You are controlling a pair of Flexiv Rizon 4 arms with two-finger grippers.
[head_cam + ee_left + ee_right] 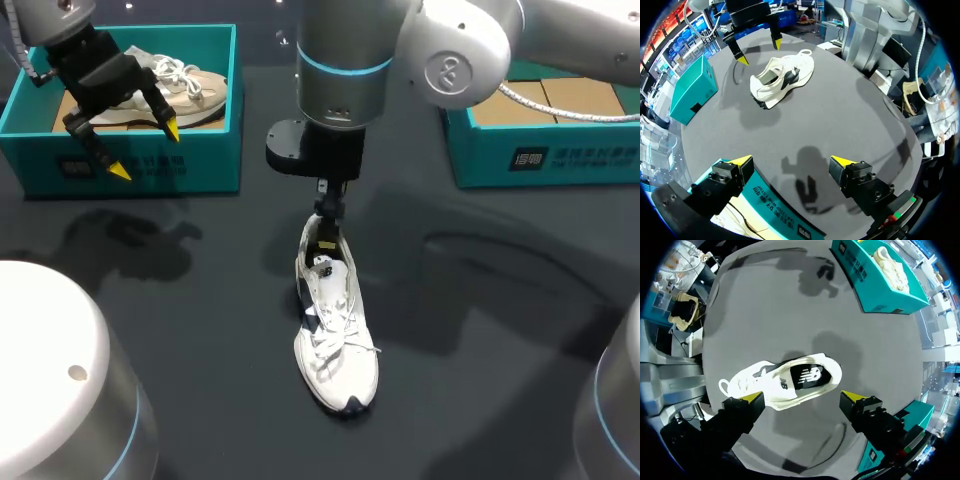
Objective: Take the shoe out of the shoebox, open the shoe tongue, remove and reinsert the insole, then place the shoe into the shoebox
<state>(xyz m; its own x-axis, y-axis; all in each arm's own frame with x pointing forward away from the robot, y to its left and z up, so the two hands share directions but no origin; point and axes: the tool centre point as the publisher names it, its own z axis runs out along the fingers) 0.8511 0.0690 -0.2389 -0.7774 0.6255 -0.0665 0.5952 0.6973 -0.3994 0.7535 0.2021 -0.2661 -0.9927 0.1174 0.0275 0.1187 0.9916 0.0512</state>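
Hovering released over the white sneaker (335, 335) at the counter's (500, 300) middle, the right pincer (802, 397) could miss the insole (807, 376) and shove it sideways, while the left pincer (146, 150) hangs released above the far-left shoebox (200, 160).

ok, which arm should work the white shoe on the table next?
Right, I'd say. The right hand hangs open just above the white shoe, at its heel opening, one finger on either side. The left hand, also open, is over the teal shoebox at the table's far left, well away from the shoe.

Left end effector (146, 150), fingers spread; right end effector (803, 397) likewise
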